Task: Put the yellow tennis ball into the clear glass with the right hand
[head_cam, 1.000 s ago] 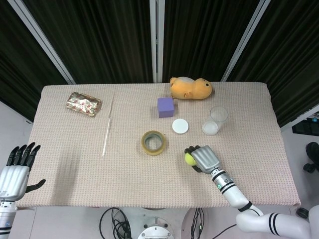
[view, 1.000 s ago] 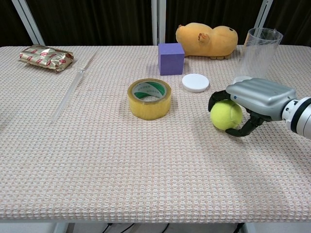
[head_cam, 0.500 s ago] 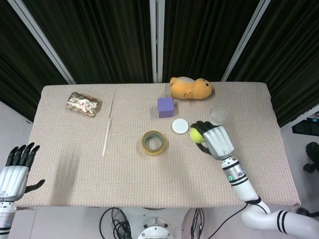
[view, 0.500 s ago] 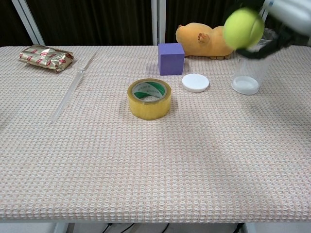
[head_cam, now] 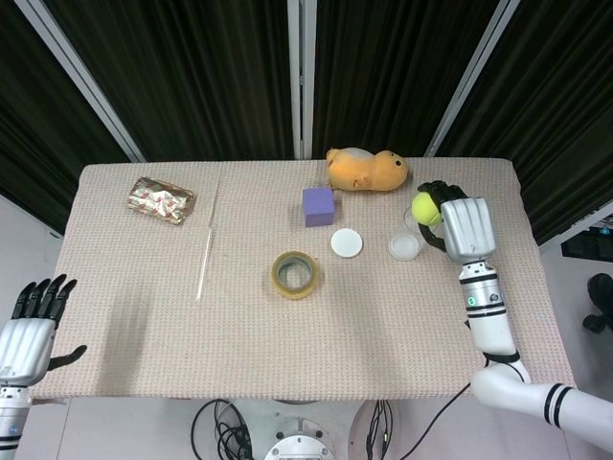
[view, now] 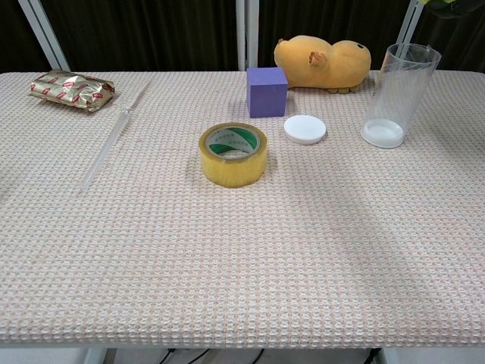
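Observation:
My right hand (head_cam: 460, 225) grips the yellow tennis ball (head_cam: 425, 207) in the air, right over the clear glass (head_cam: 408, 240) at the table's right side. In the chest view the glass (view: 398, 95) stands upright and holds nothing; only a sliver of the ball (view: 449, 4) shows at the top edge above it. My left hand (head_cam: 31, 326) hangs off the table's near left corner, fingers spread, holding nothing.
A white round lid (head_cam: 347, 242) lies left of the glass, a purple cube (head_cam: 318, 205) and an orange plush toy (head_cam: 368, 170) behind it. A yellow tape roll (head_cam: 295, 274) sits mid-table. A thin clear rod (head_cam: 208, 240) and a foil packet (head_cam: 161, 200) lie far left.
My right hand has lifted the ball off the table and carried it up and to the right, from beside the tape roll side to above the glass. The left hand has stayed still.

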`<state>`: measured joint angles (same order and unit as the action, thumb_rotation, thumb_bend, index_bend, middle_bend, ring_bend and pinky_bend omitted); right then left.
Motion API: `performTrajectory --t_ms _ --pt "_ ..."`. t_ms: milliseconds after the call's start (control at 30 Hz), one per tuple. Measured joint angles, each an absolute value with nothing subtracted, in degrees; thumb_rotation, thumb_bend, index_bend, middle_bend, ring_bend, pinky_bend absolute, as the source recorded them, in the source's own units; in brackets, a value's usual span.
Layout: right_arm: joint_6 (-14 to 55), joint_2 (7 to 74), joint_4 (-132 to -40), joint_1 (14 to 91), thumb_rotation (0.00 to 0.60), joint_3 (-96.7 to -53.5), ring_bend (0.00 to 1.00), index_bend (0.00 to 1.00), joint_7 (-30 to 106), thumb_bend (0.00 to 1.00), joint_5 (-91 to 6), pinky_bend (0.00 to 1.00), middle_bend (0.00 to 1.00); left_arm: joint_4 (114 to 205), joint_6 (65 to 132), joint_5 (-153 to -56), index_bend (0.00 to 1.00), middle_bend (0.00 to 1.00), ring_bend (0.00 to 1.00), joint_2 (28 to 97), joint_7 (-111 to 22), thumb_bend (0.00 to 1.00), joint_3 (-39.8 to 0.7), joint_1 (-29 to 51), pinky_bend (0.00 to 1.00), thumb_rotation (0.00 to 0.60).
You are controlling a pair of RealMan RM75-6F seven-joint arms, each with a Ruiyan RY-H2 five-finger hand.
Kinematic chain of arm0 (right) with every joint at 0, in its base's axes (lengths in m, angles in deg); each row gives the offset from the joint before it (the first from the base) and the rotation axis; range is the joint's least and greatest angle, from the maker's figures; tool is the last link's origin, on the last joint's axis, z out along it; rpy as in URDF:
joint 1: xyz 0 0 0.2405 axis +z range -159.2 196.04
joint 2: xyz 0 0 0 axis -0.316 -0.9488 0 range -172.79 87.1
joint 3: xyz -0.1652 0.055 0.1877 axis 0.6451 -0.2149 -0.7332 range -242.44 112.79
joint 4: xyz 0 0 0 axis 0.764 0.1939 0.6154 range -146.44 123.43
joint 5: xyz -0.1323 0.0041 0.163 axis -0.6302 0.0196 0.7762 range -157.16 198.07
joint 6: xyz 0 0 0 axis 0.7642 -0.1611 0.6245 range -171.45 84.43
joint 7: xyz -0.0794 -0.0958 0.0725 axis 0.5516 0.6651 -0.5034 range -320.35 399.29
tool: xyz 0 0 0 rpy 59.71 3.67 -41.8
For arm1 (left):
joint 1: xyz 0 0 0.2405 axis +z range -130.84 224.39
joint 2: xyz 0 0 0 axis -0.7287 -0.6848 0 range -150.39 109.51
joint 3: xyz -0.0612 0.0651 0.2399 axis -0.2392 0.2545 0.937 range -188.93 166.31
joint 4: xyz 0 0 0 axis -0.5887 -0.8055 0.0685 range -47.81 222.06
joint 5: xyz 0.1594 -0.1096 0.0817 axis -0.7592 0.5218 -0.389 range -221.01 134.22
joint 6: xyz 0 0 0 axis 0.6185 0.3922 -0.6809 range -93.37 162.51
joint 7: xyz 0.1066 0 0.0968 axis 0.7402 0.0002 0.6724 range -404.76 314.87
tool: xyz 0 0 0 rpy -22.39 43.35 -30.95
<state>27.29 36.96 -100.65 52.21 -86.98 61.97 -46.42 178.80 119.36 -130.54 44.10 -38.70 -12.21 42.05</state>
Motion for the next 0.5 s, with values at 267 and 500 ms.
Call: performTrajectory --t_ms 267,500 --pt "24.58 38.25 -96.94 53.95 0.600 -87.35 0.56 0.48 63.35 0.34 -40.55 0.75 0.49 178.96 118.42 -130.60 0.00 0.00 0.00 43.94 -38.77 0.06 -12.32 41.32 0.00 0.600" --pt "22.82 39.30 -95.05 54.93 0.600 -86.68 0.53 0.41 62.26 0.33 -38.71 0.72 0.44 179.71 118.51 -130.88 0.00 0.00 0.00 43.52 -38.31 0.06 -12.48 41.03 0.00 0.600"
